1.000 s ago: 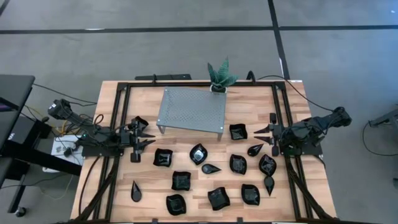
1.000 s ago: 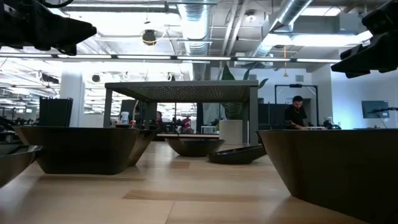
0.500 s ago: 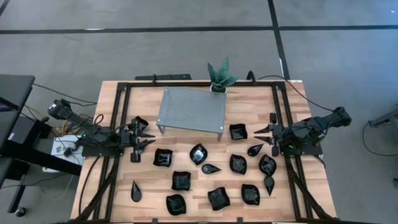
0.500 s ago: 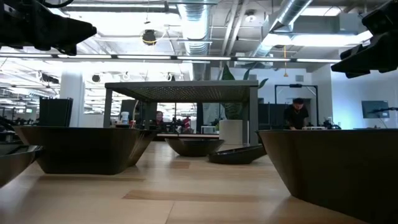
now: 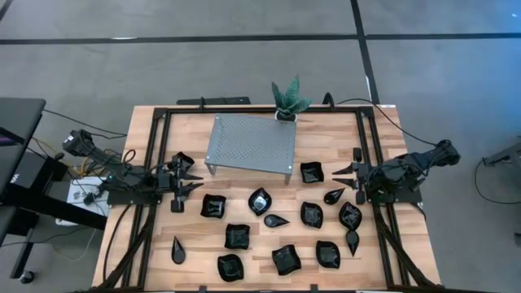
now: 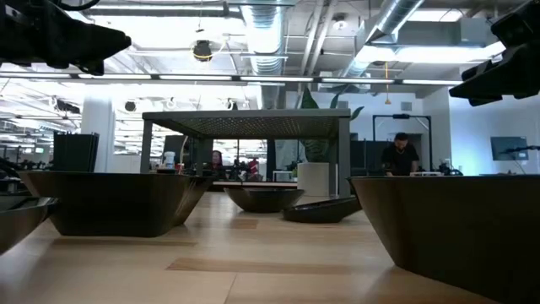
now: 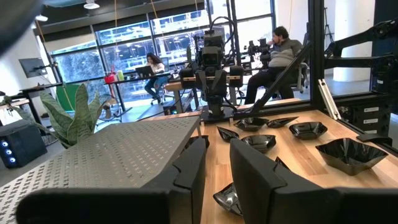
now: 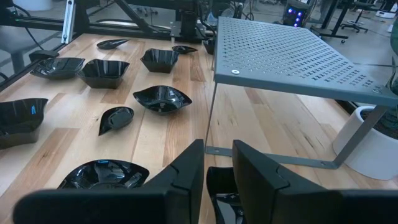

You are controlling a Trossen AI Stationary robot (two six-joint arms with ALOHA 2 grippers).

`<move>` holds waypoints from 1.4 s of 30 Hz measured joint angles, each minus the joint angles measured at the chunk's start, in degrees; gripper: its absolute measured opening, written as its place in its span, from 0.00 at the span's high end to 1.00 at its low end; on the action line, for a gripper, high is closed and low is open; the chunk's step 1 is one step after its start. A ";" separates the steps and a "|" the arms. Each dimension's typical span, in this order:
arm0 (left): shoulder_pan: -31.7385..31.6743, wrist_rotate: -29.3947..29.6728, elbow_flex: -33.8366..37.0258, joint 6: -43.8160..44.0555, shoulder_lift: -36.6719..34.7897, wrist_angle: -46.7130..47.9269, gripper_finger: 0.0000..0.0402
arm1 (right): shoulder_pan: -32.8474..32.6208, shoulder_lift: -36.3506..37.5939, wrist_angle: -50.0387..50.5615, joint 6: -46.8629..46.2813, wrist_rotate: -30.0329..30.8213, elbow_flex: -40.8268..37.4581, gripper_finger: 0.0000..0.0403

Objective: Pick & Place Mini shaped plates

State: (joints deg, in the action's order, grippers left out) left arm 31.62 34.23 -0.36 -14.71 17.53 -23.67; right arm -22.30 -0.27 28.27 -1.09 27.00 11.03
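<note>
1. Two grippers wait at opposite sides of the bench (image 5: pixel 326 134). The left gripper (image 5: pixel 194 177) and the right gripper (image 5: pixel 338 173) point towards each other. Each wrist view shows its fingers parted by a narrow gap with nothing pinched.
2. Nearest the right fingers is a square mini plate (image 5: pixel 311 172). It lies straight ahead of the tips and just beside them, so a short forward reach looks enough. The right arm is clearly the nearer one for it.
3. A teardrop plate (image 5: pixel 334 196) sits just to one side of the same fingers. Its long axis runs roughly along the arm's line of reach, slightly askew.
4. On the left, one square plate (image 5: pixel 181 160) lies right beside the gripper, off its line. Another square plate (image 5: pixel 213 206) lies ahead and to the other side.
5. Some fourteen black plates show in all, scattered over the front half of the bench, mostly apart from one another. None is lifted.
6. Farther back stands a perforated grey rack (image 5: pixel 251 143), with a potted plant (image 5: pixel 288 99) behind it.
7. Hidden or unclear: in the right wrist view a dark shape shows through the finger gap, likely the square plate. I cannot tell whether the tips touch it. The low view is blocked by looming plate walls, and the grippers are cut off at its top corners.
8. Beyond the bench, a person (image 6: pixel 399 156) stands in the room.
</note>
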 joint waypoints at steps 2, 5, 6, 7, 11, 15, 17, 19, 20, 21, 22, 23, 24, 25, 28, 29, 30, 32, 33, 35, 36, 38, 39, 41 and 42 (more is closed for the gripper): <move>0.00 -0.01 0.02 0.01 0.00 -0.26 0.81 | 0.01 0.00 0.00 -0.01 0.00 0.00 0.80; 0.00 0.01 0.02 -0.01 0.01 -0.31 0.81 | 0.00 0.00 0.00 -0.02 0.02 -0.02 0.80; 0.00 -0.01 0.02 0.01 -0.01 -0.33 0.81 | 0.00 0.02 0.00 0.00 0.02 0.00 0.80; 0.00 -0.01 0.01 0.01 -0.01 -0.37 0.81 | 0.01 0.01 0.00 -0.02 0.02 0.00 0.80; 0.00 0.01 0.02 0.01 -0.04 -0.93 0.81 | 0.02 0.00 0.00 0.00 0.01 0.00 0.80; 0.00 0.00 0.02 0.01 -0.01 -0.94 0.81 | 0.02 0.00 0.00 0.00 0.00 0.00 0.80; 0.00 -0.04 0.01 0.65 -0.01 -0.97 0.81 | 0.00 0.00 0.00 0.12 0.02 0.00 0.80; 0.00 -0.39 0.00 3.22 -0.01 -1.00 0.81 | 0.01 0.00 -0.01 2.59 0.03 0.00 0.80; 0.00 -0.44 0.02 4.74 -0.01 -1.01 0.81 | 0.01 0.01 -0.04 4.23 0.02 0.00 0.80; 0.00 -0.45 0.01 6.20 -0.01 -1.01 0.81 | 0.00 0.00 -0.10 5.59 0.02 0.00 0.80; 0.00 -0.45 0.02 7.50 0.01 -1.01 0.81 | 0.00 0.00 -0.16 6.43 0.03 -0.01 0.80; 0.00 -0.45 0.01 8.43 0.11 -1.05 0.81 | 0.01 0.00 -0.17 6.88 0.04 -0.02 0.80; 0.00 -0.45 0.01 9.20 0.13 -1.05 0.81 | 0.01 0.01 -0.17 7.04 0.04 0.00 0.80; 0.00 -0.45 0.01 9.53 0.14 -1.04 0.81 | 0.00 0.01 -0.17 7.08 0.04 0.00 0.80; 0.00 -0.45 0.00 13.10 0.14 -1.04 0.81 | 0.02 0.01 -0.53 7.06 0.03 0.00 0.80; 0.00 -0.47 0.00 15.06 0.14 -1.04 0.81 | 0.01 0.00 -1.67 6.00 0.01 -0.11 0.80; 0.00 -0.61 0.00 17.04 0.30 -1.06 0.81 | 0.00 0.02 -4.07 2.65 -0.07 -0.47 0.80; 0.00 -2.43 0.02 19.67 1.01 -1.10 0.81 | -0.05 0.02 -8.66 -6.34 -0.08 -1.21 0.80; 0.00 -3.91 0.01 20.11 1.57 -1.18 0.81 | -0.07 0.00 -10.12 -10.74 -0.07 -1.27 0.80; 0.04 -5.51 0.00 21.19 3.33 -2.20 0.81 | -0.02 -0.05 -13.48 -16.89 0.08 -1.27 0.80; 0.02 -5.55 0.00 21.38 4.43 -3.20 0.81 | 0.14 -0.05 -15.17 -17.87 0.44 -1.27 0.80; 0.00 -5.55 0.02 21.09 7.16 -6.46 0.81 | 0.68 -0.07 -18.77 -15.71 2.50 -1.27 0.80; 0.00 -5.54 0.02 20.87 8.71 -8.36 0.81 | 1.02 -0.05 -20.52 -13.09 3.82 -1.27 0.80; 0.02 -5.54 -0.02 19.80 11.87 -12.44 0.81 | 1.78 -0.07 -23.06 -7.01 6.17 -1.27 0.80; 0.00 -5.52 -0.41 19.10 13.37 -13.23 0.80 | 2.18 -0.07 -24.36 -5.00 7.17 -1.27 0.80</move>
State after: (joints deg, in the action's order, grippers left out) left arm 31.62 28.71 -0.77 4.40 30.91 -36.90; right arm -20.12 -0.34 3.91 -6.09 34.17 9.76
